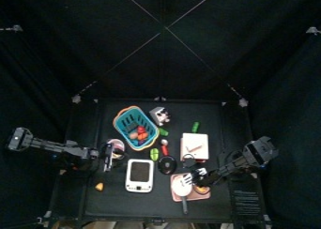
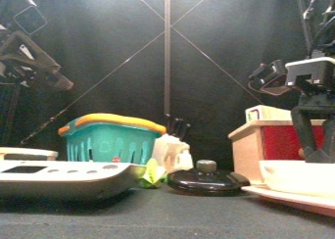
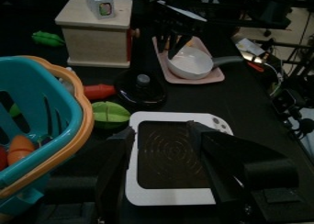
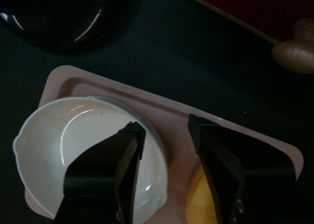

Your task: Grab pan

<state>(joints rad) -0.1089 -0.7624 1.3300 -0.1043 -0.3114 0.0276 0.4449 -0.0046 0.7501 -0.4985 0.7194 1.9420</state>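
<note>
The right gripper [image 4: 166, 159] hangs directly over the pan [image 4: 92, 159], its two jaws parted by a moderate gap and closed on nothing; in the right wrist view one jaw sits over the whitish inside of the bowl and the other just past its rim, over the pink tray [image 4: 245, 140] beneath, so the pan's near wall lies between them. Whether the jaws touch the rim or hover just above it cannot be told. A yellow thing [image 4: 203, 205] shows on the tray beside the pan, under the outer jaw. From above, the right gripper [image 1: 201, 179] is over the pan [image 1: 183, 187] near the table's front edge, right of the white slab with grey centre [image 1: 139, 175], and the pan's thin handle seems to point toward the front edge, though it is too small to be sure. The coming move, by my judgement, turns on this: the pan is straight below the right hand, so a short descent and a closing on the wall should do it. The left gripper [image 3: 166, 186] is farther off, jaws apart and empty, hovering to the left of the white slab [image 3: 172, 154] beside the teal basket [image 3: 50, 127]. The right arm is plainly the nearer one.
</note>
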